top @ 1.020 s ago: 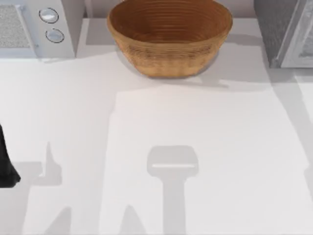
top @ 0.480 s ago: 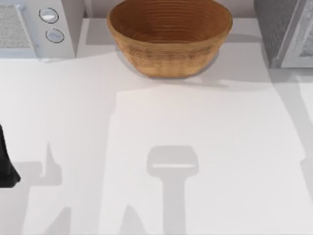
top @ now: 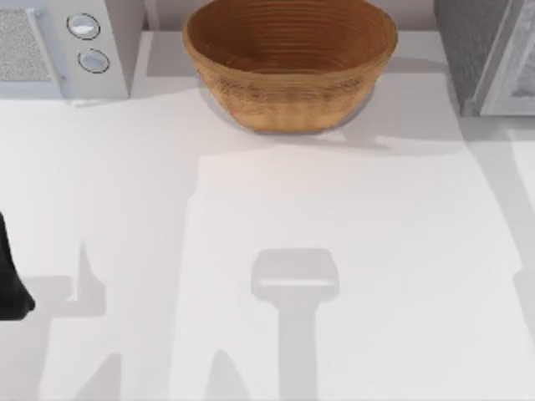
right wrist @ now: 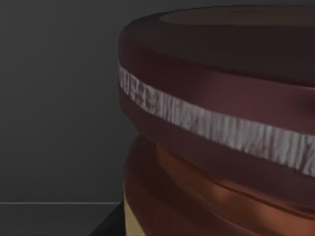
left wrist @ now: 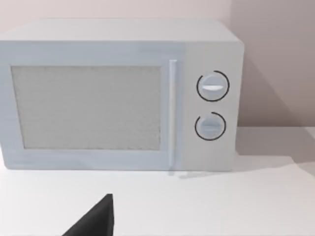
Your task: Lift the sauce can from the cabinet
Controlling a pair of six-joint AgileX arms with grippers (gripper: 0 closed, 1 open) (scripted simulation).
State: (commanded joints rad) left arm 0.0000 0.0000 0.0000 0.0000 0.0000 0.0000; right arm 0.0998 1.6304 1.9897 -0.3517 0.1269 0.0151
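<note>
Close against my right wrist camera stands the can (right wrist: 221, 132): a dark maroon upper part with a pale ribbed band around it, and an orange-brown body below, set in a dark grey enclosure. I cannot tell whether my right gripper is open or closed, nor whether it touches the can.

My left arm (top: 10, 280) sits parked at the table's 9 o'clock edge in the top view. From its wrist camera one dark finger (left wrist: 96, 221) shows above the white table (left wrist: 206, 206); whether that gripper is open or closed cannot be told. It faces the microwave (left wrist: 118, 93), which has two round dials beside its door.

On the top view, the microwave stands at 11 o'clock, the basket (top: 290, 63) at 12 o'clock, and a grey cabinet (top: 489, 54) at 1 o'clock.
</note>
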